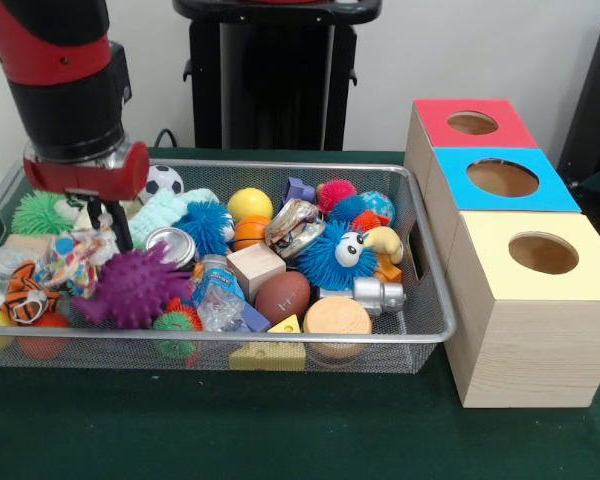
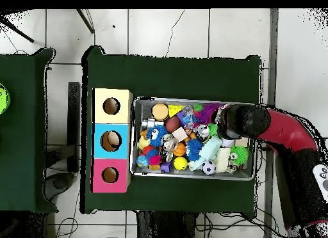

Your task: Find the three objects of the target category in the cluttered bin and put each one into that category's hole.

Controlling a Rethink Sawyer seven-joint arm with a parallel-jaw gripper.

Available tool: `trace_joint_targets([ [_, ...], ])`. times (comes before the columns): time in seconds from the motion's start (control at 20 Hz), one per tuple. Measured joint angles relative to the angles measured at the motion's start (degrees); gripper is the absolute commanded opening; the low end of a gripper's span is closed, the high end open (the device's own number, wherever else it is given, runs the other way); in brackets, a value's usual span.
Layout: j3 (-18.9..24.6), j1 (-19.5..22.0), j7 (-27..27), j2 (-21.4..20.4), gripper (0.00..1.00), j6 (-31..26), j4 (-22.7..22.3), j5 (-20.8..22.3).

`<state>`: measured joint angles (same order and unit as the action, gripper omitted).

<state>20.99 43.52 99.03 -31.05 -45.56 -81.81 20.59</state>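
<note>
A wire mesh bin (image 1: 420, 330) holds a heap of toys. Among them are a purple spiky ball (image 1: 135, 285), a green spiky ball (image 1: 42, 212), a blue fuzzy creature with eyes (image 1: 330, 255), a brown football (image 1: 282, 297), a yellow ball (image 1: 249, 204), a wooden cube (image 1: 255, 270) and a tin can (image 1: 170, 245). My gripper (image 1: 105, 225) hangs inside the bin's left end in the front view, just above the purple spiky ball and beside the can. Clutter hides its tips. In the overhead view the arm's head (image 2: 243, 120) covers the gripper.
Beside the bin stand three wooden boxes with round holes on top: red (image 1: 475, 125), blue (image 1: 500, 180) and yellow (image 1: 540, 255). A soccer ball (image 1: 163, 181), a wooden cylinder (image 1: 337, 318) and a yellow wedge (image 1: 270, 350) also lie in the bin. Green cloth covers the table (image 1: 280, 430).
</note>
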Motion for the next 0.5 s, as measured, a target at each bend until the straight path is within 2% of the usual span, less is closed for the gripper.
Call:
trace_joint_targets([
  [0.3, -1.2, -1.3, 0.0, -5.0, 0.0, 0.0, -2.1, -2.5],
  [0.5, -1.6, -1.8, 0.0, -6.5, 0.0, 0.0, -2.1, -3.5],
])
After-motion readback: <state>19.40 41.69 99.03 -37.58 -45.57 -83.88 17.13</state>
